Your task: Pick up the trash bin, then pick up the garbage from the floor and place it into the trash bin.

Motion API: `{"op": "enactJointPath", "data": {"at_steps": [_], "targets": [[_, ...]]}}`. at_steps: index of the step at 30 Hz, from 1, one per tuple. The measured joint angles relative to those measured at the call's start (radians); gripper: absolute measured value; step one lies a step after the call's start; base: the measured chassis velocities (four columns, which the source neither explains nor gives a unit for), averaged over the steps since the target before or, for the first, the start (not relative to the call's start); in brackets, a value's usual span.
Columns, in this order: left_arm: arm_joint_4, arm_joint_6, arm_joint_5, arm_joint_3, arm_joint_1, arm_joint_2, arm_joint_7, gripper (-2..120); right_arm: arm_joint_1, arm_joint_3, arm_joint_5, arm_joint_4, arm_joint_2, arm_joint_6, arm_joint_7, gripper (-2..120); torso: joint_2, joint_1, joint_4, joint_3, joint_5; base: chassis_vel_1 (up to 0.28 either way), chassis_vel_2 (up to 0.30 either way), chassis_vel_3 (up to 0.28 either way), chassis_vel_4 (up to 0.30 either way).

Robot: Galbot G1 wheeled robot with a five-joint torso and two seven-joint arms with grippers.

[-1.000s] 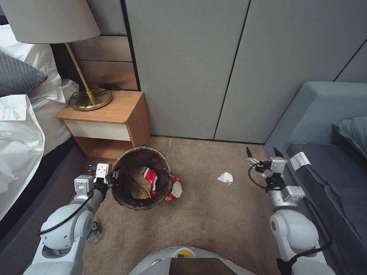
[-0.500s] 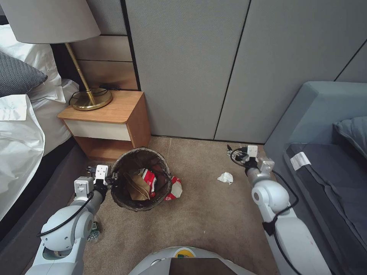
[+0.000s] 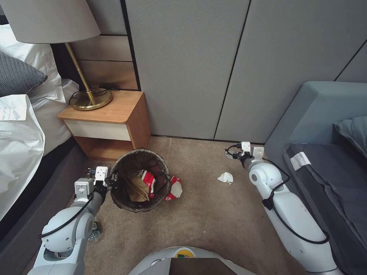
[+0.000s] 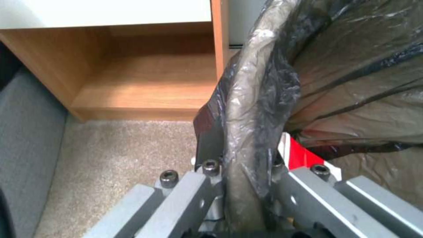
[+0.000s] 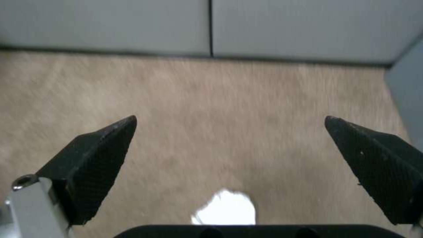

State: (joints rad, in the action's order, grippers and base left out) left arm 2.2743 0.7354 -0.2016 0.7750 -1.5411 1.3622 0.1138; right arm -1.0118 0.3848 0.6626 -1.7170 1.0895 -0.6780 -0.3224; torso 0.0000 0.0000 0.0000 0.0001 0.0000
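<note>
Left jaws clamped on trash bin [image 3: 140, 179] rim, right jaws wide open above one white tissue wad [image 3: 225, 177].

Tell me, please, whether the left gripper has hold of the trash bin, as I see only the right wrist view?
Observer: Yes, the left gripper is shut on the trash bin's bag-lined rim, in front of the nightstand.
Operator: Is anything inside the bin?
Observer: A brown paper bag and a red-and-white wrapper lie in it.
Operator: My right gripper is open above a white wad. Is there other litter on the floor?
Observer: A second red-and-white wrapper lies on the carpet beside the bin, on the side towards the right arm.
</note>
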Motion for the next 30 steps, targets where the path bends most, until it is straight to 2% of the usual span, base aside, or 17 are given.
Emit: {"op": "enactJointPath", "data": {"at_steps": [15,30], "targets": [[-0.015,0.0,0.004,-0.005,0.004,-0.003,-0.001,0,0.02,-0.045,-0.051,0.22,0.112,0.05,0.046,100,0.0,0.0,-0.0001,0.0,-0.0002,0.0,0.0,0.0,0.0],[-0.02,0.0,0.004,-0.006,0.003,-0.006,0.001,0,0.02,-0.035,-0.102,0.304,0.149,0.083,0.074,100,0.0,0.0,0.0,0.0,-0.0001,0.0,0.0,0.0,0.0]]}}
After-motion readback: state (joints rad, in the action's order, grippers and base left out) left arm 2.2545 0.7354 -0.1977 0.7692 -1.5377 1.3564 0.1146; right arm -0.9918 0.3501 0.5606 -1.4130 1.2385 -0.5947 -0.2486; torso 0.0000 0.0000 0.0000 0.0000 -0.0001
